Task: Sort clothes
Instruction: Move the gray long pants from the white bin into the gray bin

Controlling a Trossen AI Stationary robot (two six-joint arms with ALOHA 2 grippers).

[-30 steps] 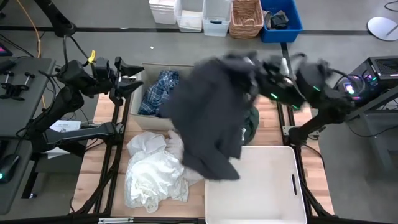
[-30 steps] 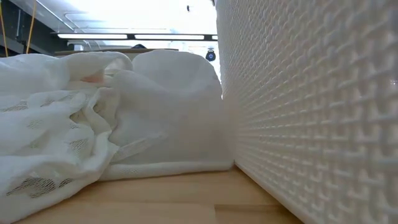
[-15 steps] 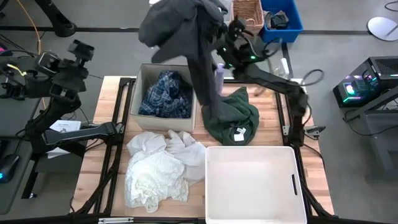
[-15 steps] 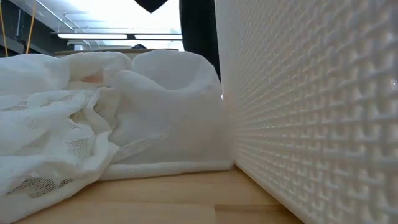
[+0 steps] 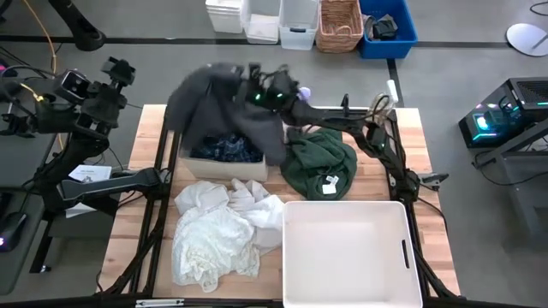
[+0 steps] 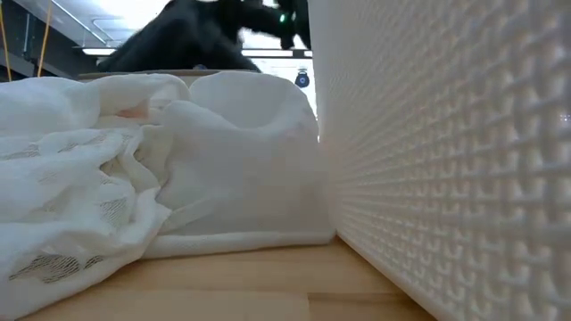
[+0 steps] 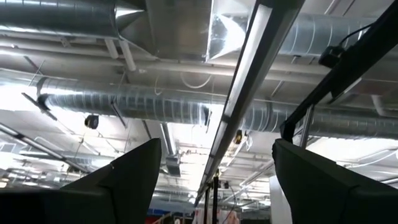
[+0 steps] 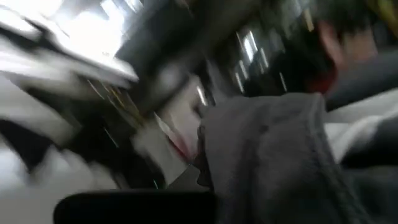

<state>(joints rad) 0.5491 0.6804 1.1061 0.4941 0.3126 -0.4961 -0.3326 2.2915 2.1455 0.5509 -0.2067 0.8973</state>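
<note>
High view: right gripper (image 5: 257, 92) reaching across the far edge of the counter (image 5: 390, 184), holding the dark grey top (image 5: 224, 107) directly over the open box (image 5: 224, 167) at the far left corner. Fingers buried in the cloth and blurred by motion, so pinching the grey top by judgement only; the exact pinch not visible. Garment hanging below and to the left-edge side of the fingers, long axis running roughly along the far edge, bulk draped over the box opening and spilling past its left wall. Blue-and-white plaid shirt (image 5: 231, 151) showing under it inside the box. Right arm clearly the nearer one. Left gripper (image 5: 118, 75) waiting off the counter beyond its left edge, fingers spread wide and pointed at the ceiling in the left wrist view.

Appearance of the grey top: soft, heavy, loosely bunched, matte charcoal, smeared by movement; close-up in the right wrist view as a thick folded edge (image 8: 280, 155).

Remaining clothes: dark green top (image 5: 319, 162) crumpled near the counter's middle, just beside the box; white pieces (image 5: 218, 233) heaped toward the near left corner, touching the white plastic bin (image 5: 402, 257) at the near right corner. Low view: white pile (image 6: 152, 169) against the bin wall (image 6: 446, 160).

Judgement: release over the box likely next; risk of the overhanging part sliding outside the left wall.
</note>
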